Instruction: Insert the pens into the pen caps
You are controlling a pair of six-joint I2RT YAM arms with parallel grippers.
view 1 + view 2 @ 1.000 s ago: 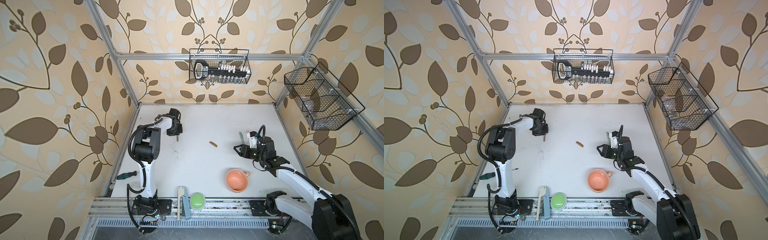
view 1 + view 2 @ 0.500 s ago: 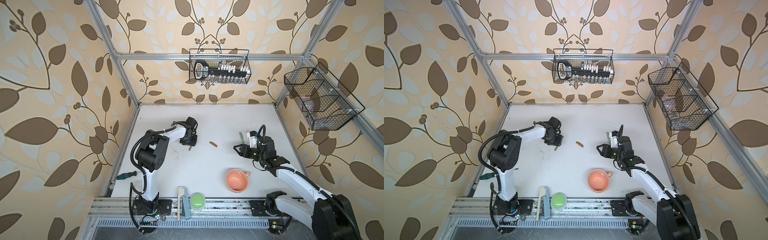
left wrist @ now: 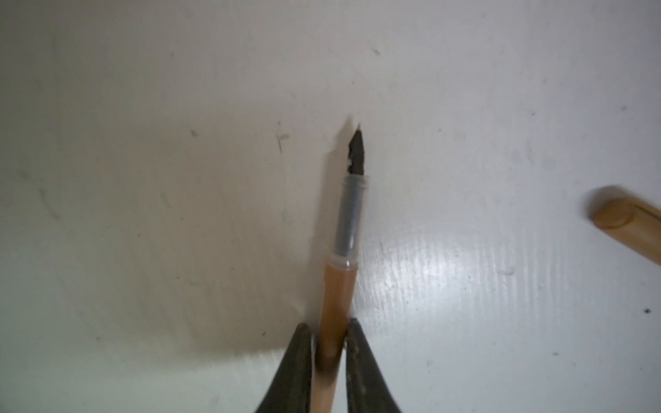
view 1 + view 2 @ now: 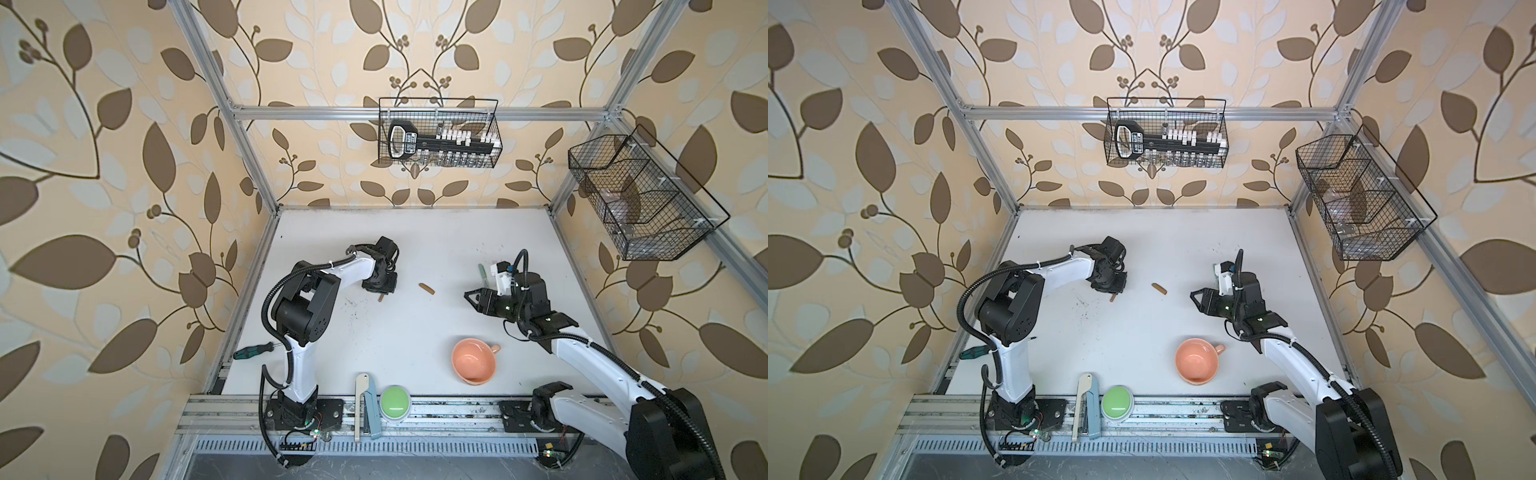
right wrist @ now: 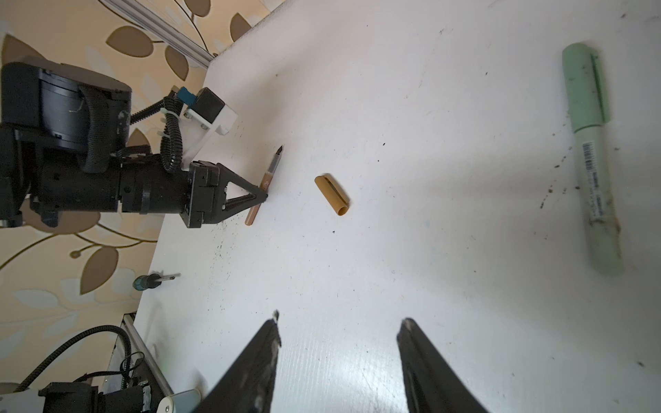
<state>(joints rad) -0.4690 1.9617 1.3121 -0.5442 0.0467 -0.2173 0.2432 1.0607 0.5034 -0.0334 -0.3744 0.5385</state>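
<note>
Worktop [image 4: 415,241] fills my top views, white and peppered with dark specks. Above its far edge I see a wire basket [image 4: 438,133] hung on the wall.

On the left side, the left hand [image 3: 329,332] is closing on the tan-brown pen [image 3: 338,289]. Its two dark fingers stand either side of the barrel partway along, so both ends stick out. From the left wrist camera I see the black nib pointing away from the hand, uncapped. It sits close above the surface with its shadow right beside it. I cannot tell whether the nib touches.

On the right side, the right hand [image 5: 339,321] points toward the middle. Its jaws are spread apart and I see only bare surface between them.

Near the front right stands a peach mug [image 4: 474,360], upright, handle toward the right arm. At the front rail sits a green dome button [image 4: 395,402]. A teal-handled screwdriver [image 4: 251,351] lies at the left edge, close beside the left arm.

Just beside the right arm lies the pale green pen [image 5: 601,214], flat, wearing its pale green cap [image 5: 581,89].

Smallest is the tan-brown cap [image 4: 427,288]. It lies on its side between the two hands, nearer the left one and apart from both. In the right wrist view its open end faces away from the tan-brown pen's nib.
</note>
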